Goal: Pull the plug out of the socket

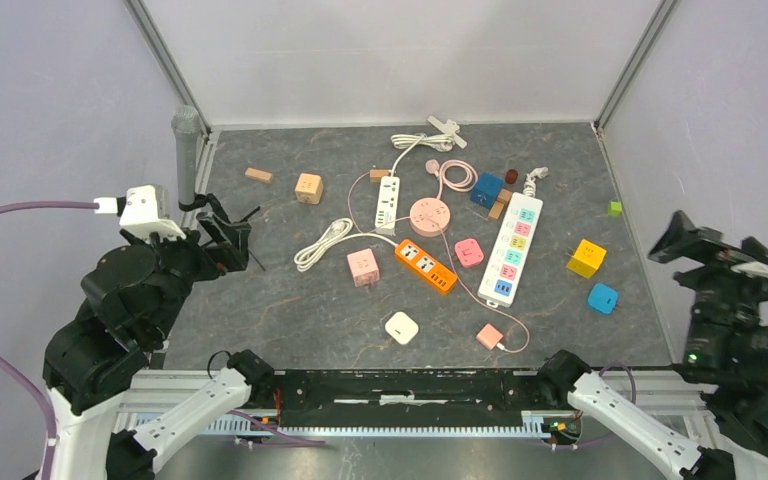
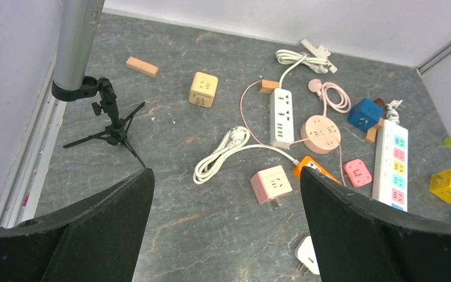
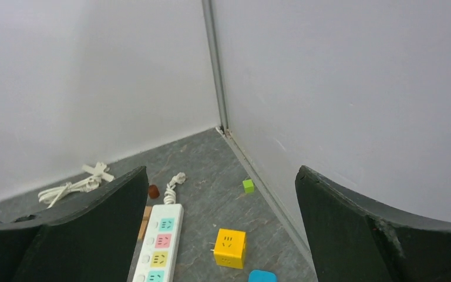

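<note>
Several power strips and plugs lie mid-table: a white strip (image 1: 388,200), a round pink socket (image 1: 429,215), an orange strip (image 1: 425,265) with a white cord (image 1: 322,245) ending at it, and a long white strip with coloured sockets (image 1: 513,248). A thin pink cable runs from a small pink plug (image 1: 489,336) up towards the round socket. I cannot tell which plug sits in a socket. My left gripper (image 1: 230,240) is open and empty, above the left side of the table. My right gripper (image 1: 690,245) is open and empty at the far right, facing the back right corner.
A small tripod with a grey cylinder (image 1: 188,150) stands at the back left, near my left gripper. Loose cube adapters lie around: pink (image 1: 363,267), white (image 1: 401,327), yellow (image 1: 586,258), blue (image 1: 603,298), tan (image 1: 308,188). Grey walls enclose the table.
</note>
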You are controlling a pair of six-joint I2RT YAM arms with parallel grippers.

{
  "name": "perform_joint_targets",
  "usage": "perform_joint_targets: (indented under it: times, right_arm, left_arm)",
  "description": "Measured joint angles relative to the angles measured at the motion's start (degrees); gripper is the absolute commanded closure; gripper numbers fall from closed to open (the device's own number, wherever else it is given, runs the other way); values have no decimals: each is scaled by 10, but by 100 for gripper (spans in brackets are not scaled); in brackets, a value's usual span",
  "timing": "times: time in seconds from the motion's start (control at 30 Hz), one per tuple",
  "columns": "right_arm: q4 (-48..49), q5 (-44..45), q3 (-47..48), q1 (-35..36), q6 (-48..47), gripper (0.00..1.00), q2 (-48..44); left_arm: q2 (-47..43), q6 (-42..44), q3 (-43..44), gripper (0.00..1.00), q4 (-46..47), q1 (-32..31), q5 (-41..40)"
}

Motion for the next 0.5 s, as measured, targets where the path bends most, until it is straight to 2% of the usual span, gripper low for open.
perform_joint_targets:
  times: [0.23,0.5]
  right_arm:
    - [-13,22,20,0,-16,2,-21]
    - [-65,28,20,0,13,2,-52]
  left_arm:
    - [0,0,-17,0,-5,0,-4]
    - [-3,0,-19,0,-5,0,-3]
